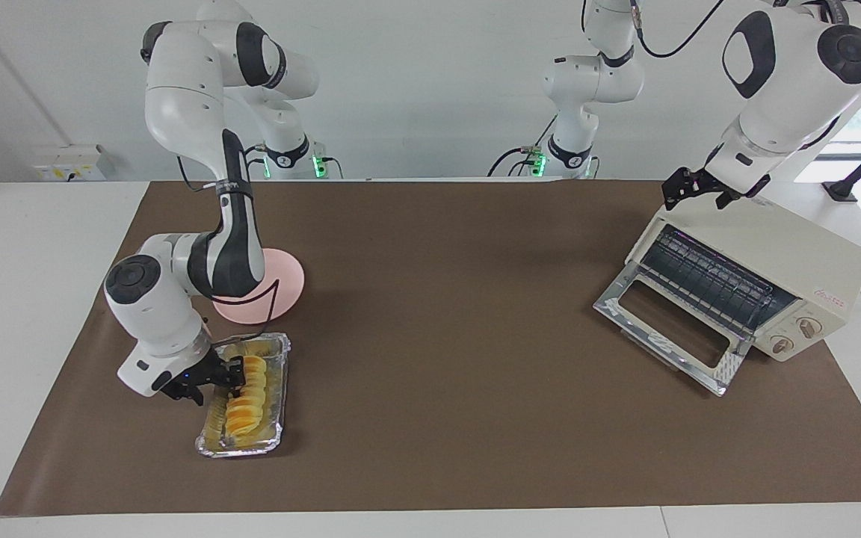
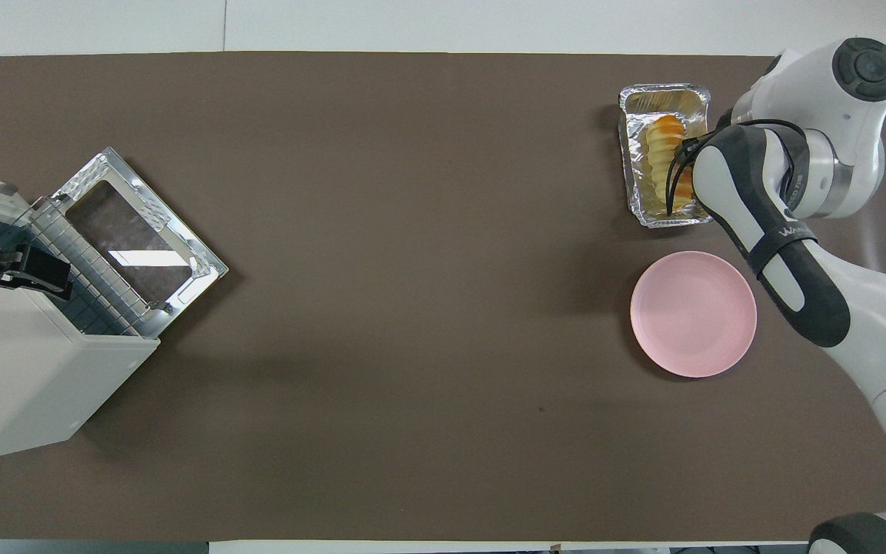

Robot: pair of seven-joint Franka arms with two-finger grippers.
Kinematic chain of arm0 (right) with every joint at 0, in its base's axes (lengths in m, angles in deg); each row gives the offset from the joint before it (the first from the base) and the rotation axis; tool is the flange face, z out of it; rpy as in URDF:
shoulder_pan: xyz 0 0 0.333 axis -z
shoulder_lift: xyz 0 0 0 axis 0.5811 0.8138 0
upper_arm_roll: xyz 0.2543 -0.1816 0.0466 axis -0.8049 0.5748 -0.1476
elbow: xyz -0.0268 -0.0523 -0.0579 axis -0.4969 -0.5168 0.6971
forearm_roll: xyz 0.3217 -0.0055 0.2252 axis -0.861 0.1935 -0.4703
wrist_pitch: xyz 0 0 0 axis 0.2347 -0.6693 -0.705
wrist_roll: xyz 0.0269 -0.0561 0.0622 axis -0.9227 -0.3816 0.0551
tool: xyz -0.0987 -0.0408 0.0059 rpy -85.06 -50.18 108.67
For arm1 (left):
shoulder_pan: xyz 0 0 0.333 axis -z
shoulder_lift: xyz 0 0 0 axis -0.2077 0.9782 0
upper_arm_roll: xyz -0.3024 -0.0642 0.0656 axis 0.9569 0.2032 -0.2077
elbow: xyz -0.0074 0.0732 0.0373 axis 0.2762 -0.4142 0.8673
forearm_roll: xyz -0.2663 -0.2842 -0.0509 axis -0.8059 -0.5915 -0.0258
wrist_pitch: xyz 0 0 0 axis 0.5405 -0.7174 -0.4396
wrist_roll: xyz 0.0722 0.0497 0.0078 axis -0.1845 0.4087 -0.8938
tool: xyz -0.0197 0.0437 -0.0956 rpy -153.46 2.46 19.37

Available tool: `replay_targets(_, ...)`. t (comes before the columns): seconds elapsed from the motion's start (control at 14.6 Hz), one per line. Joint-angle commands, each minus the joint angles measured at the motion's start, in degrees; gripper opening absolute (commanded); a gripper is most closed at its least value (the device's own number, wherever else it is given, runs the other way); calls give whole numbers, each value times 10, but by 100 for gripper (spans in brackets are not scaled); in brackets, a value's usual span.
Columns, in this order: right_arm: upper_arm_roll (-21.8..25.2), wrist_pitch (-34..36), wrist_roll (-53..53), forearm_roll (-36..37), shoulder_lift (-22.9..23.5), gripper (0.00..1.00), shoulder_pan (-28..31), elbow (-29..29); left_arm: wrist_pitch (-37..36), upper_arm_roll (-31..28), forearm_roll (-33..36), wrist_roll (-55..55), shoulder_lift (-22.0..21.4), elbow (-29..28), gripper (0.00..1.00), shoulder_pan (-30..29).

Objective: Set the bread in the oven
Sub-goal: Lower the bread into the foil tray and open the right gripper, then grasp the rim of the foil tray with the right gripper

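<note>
Our right jaws (image 1: 230, 371) are closing around the ridged golden bread (image 1: 245, 401) in its crinkled foil tray (image 1: 278, 388); our left jaws (image 1: 699, 190) stand wide over the boxy cream oven (image 1: 782, 250).

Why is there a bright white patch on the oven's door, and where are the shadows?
In the overhead view, the oven has its glass door lying open, and it mirrors a ceiling light as a white streak. In the facing view, the same door shows no such glare. Soft shadows sit under the pink plate and beside the foil tray.
</note>
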Motion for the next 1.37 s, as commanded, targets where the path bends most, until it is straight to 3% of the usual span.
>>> replay_targets(0.0,-2,-9,-14,2,-11,0,2,-24,3,0,0,2,-5,1,100,-1)
replay_targets(0.62,-3,15,-15,2,-14,0,3,-17,3,0,1,2,-5,1,100,-1)
replay_targets(0.96,-9,186,6,-31,-40,0,-18,64,3,0,0,2,-5,1,100,-1)
replay_targets(1.3,-5,285,182,-40,-109,0,-134,78,3,0,0,2,-5,1,100,-1)
